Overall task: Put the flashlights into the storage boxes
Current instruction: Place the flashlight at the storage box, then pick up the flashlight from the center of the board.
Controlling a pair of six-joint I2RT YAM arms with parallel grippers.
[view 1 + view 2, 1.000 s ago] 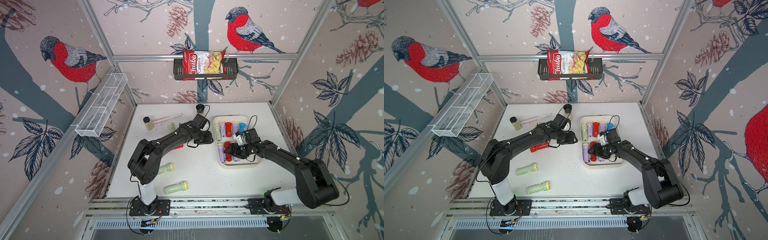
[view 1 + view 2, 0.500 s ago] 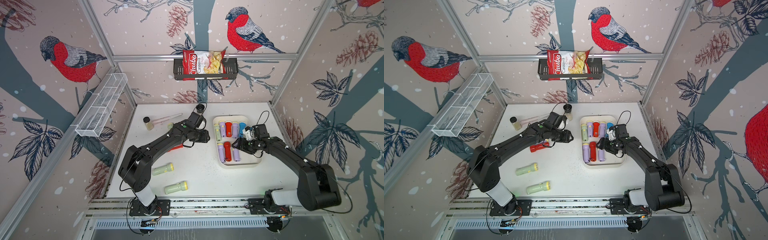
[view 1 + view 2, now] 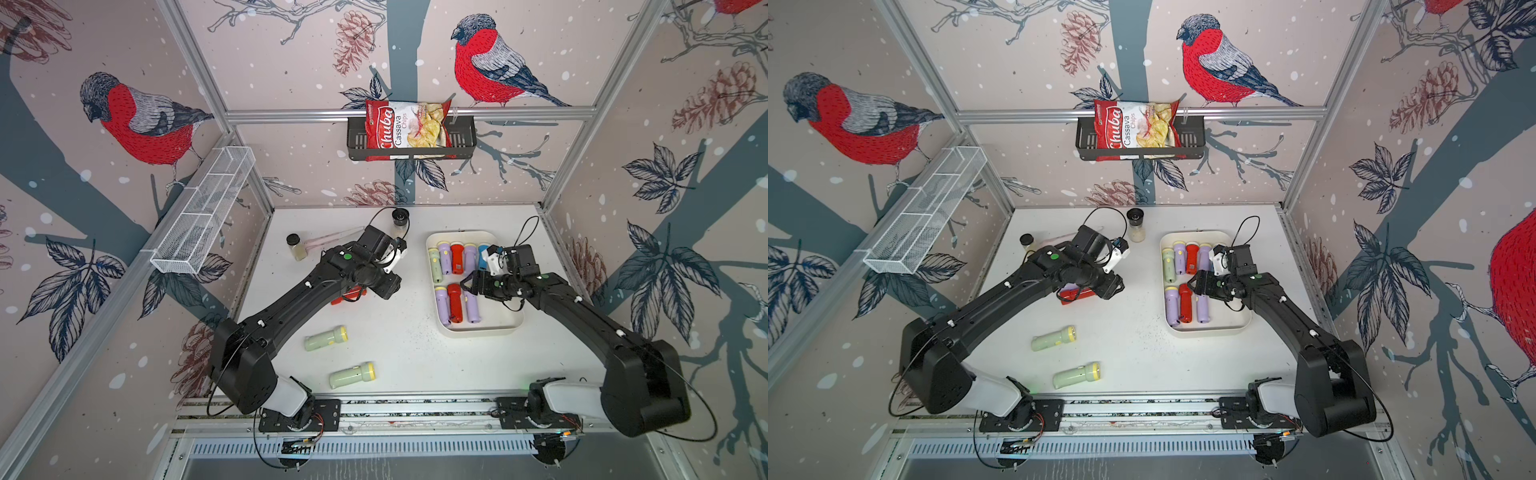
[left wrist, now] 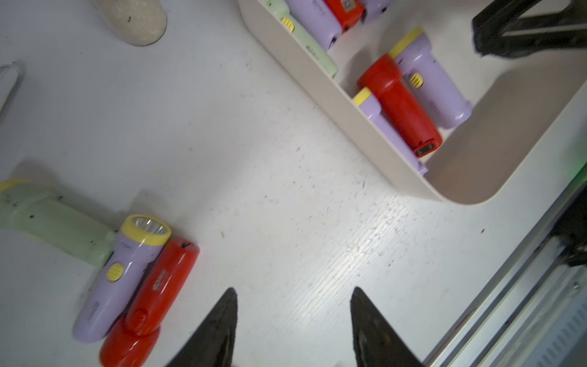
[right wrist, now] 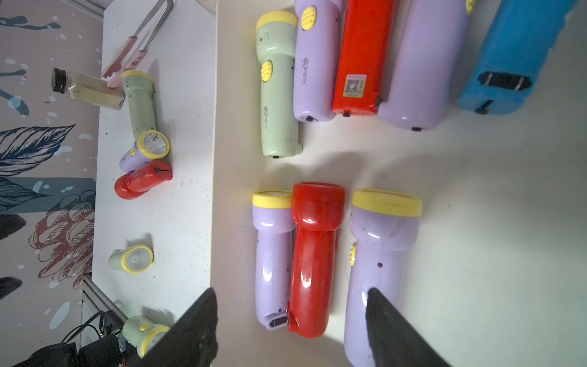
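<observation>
The cream storage box [image 3: 505, 324] [image 3: 1233, 322] holds several flashlights in two rows: green, lilac, red, lilac and blue [image 5: 521, 57] in one, lilac, red [image 5: 313, 254] and lilac [image 5: 381, 254] in the other. My right gripper [image 5: 290, 295] [image 3: 471, 284] hangs open above that second row, holding nothing. My left gripper [image 4: 293, 290] [image 3: 390, 286] is open over bare table between the box and a cluster of lilac [image 4: 117, 279], red [image 4: 158, 286] and green [image 4: 47, 219] flashlights. Two more green flashlights [image 3: 326, 338] [image 3: 353, 376] lie near the front edge.
A black-capped jar [image 3: 295, 247] [image 3: 400, 218] and pink tongs [image 3: 336, 239] lie at the back left of the table, another black-capped jar stands at the back middle. A white wire basket [image 3: 203, 212] hangs on the left wall, and a black basket [image 3: 465, 137] with a chips bag on the back wall.
My right gripper let go of a lilac flashlight in the box's near row and rose, opening. My left gripper opened wider and drew back from the box towards the table's middle.
</observation>
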